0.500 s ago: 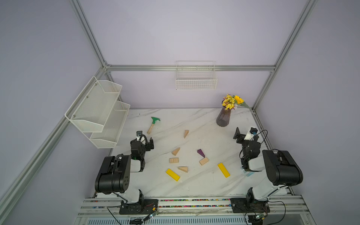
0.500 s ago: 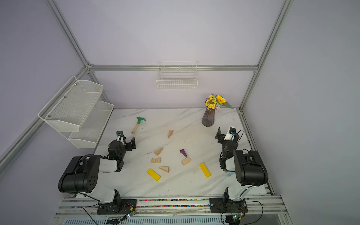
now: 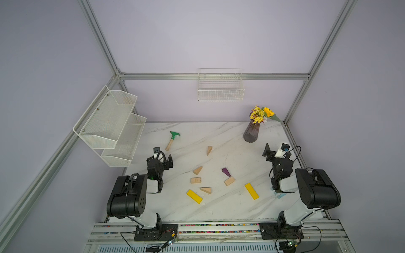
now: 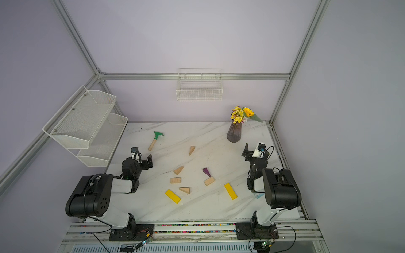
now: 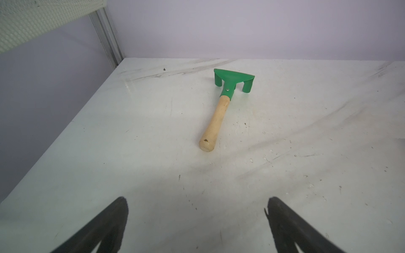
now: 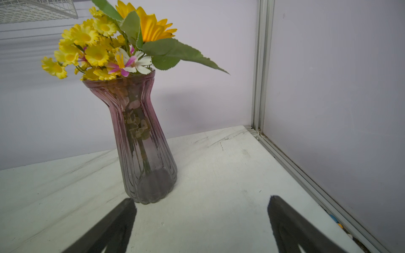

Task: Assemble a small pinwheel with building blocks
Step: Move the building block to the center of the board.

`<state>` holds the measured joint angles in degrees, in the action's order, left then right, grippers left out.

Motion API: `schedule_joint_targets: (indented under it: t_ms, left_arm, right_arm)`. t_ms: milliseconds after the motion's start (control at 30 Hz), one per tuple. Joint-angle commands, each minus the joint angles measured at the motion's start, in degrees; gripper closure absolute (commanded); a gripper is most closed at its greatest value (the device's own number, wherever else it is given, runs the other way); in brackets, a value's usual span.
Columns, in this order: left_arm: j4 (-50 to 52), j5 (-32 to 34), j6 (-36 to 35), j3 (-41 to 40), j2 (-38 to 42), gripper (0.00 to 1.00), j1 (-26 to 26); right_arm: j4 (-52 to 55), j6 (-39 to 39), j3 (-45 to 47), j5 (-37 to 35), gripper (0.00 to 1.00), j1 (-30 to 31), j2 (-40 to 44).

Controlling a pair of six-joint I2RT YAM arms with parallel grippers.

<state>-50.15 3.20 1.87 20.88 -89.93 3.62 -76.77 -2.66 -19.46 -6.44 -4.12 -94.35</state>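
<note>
Eight building blocks (image 3: 206, 190) lie loose on the marble table (image 3: 219, 210), scattered between the two pincers and touching neither. No pinwheel is begun. A tan wedge (image 3: 198, 170) and a tan block (image 3: 195, 180) lie closest to the left pincer (image 3: 163, 156). A purple wedge (image 3: 226, 172) and a yellow bar (image 3: 251, 191) lie closer to the right pincer (image 3: 275, 152). Both pincers are spread wide and hold nothing.

The first step is probably picking a hub piece. It would go best if one pincer turned inward toward the blocks, came down straight over the tan block, and closed across its narrow sides without nudging the wedges beside it.

Only the top views show the blocks. The left wrist view shows spread jaws and, just ahead of them, a green rake (image 5: 215, 118). The right wrist view shows spread jaws with a vase (image 6: 142, 142) of flowers just beyond them, and no blocks.
</note>
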Motion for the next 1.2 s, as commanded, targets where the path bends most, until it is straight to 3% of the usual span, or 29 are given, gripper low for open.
schedule_joint_targets:
  t_ms: [0, 267, 333, 400, 467, 567, 633, 767, 933, 1167]
  left_arm:
    - [-3.0, -0.2, -0.5, 0.8, 0.4, 0.00, -0.3]
    - [-2.4, -0.1, -0.4, 1.1, 0.5, 0.00, -0.3]
    - [-3.7, 0.7, -0.2, 0.4, 0.9, 0.00, -0.3]
    - [0.5, 4.0, 1.2, 1.1, 5.2, 0.00, -0.2]
    - [17.0, 4.9, 4.0, 5.9, 14.0, 0.00, -0.2]
    - [35.7, 3.4, 7.9, 11.6, 21.9, 0.00, -0.3]
    - [42.0, 1.5, 9.6, 13.2, 25.3, 0.00, -0.2]
    - [49.4, -2.5, 12.8, 12.7, 30.2, 0.00, -0.3]
    - [55.8, -4.9, 15.9, 10.9, 32.9, 0.00, -0.3]
    - [57.1, -5.6, 17.0, 10.2, 33.8, 0.00, -0.4]
  right_arm:
    - [-1.7, 0.2, -0.4, 0.5, 0.03, 0.1, 0.0]
    - [-1.5, 0.2, -0.3, 0.5, 0.03, 0.0, 0.0]
    - [-2.4, 0.4, 0.1, -2.3, 0.03, 0.7, 1.5]
    - [14.1, 0.8, -4.3, -3.9, 0.03, 2.7, 9.1]
    - [33.7, -1.2, -11.3, -2.4, 0.03, 4.7, 15.5]
    - [48.6, -4.7, -16.4, -1.6, 0.05, 12.3, 20.3]
    - [57.6, -9.0, -20.1, -0.5, 0.08, 17.9, 19.8]
    - [65.1, -12.8, -22.0, 4.3, 0.09, 30.7, 14.7]
    - [71.3, -14.1, -22.6, 5.8, 0.09, 41.1, 9.5]
    - [79.0, -13.9, -23.2, 5.5, 0.09, 43.4, 8.8]
